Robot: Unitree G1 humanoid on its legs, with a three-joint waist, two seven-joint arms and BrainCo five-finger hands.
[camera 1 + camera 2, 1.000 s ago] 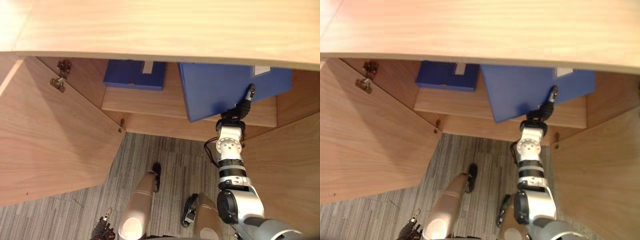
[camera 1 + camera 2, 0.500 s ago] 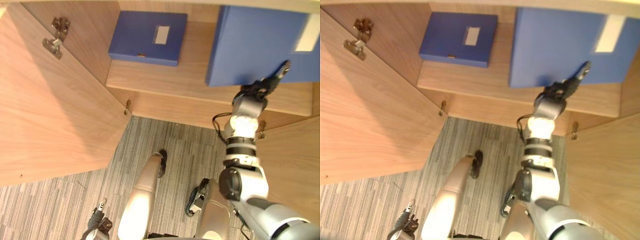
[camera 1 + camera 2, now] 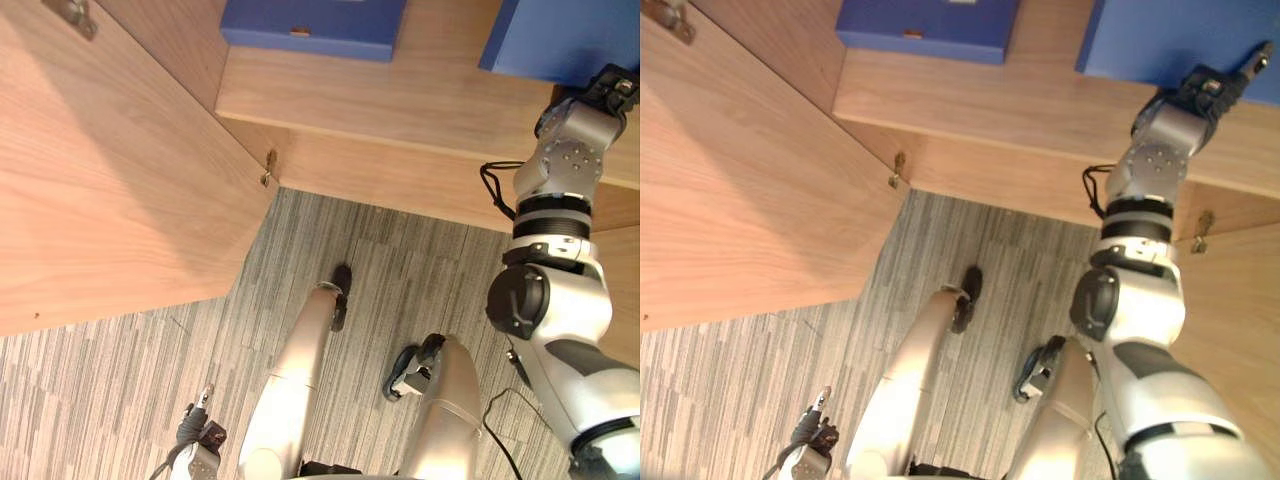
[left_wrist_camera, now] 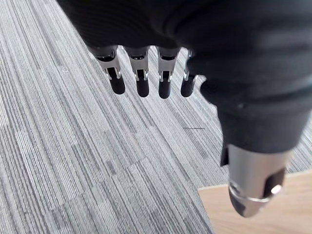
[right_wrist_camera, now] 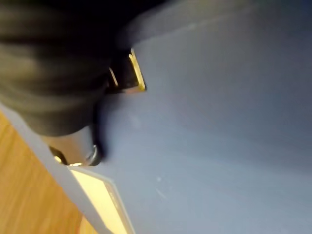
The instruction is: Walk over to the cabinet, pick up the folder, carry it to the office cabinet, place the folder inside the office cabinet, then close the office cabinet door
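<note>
My right hand (image 3: 1200, 92) is up inside the open office cabinet, pressed against the blue folder (image 3: 1140, 35), but I cannot tell whether I am gripping it or only touching it. The folder is over the wooden shelf (image 3: 400, 95), on its right side, and I cannot tell whether it rests there. In my right wrist view a pale label (image 5: 95, 195) sits at the folder's edge, and any writing on it is too blurred to read. A second blue folder (image 3: 315, 22) lies flat on the same shelf to the left, well apart from mine. The cabinet door (image 3: 100, 170) stands open on my left. My left hand (image 4: 163, 85) hangs low over the grey striped carpet (image 4: 73, 161), fingers relaxed and holding nothing.
</note>
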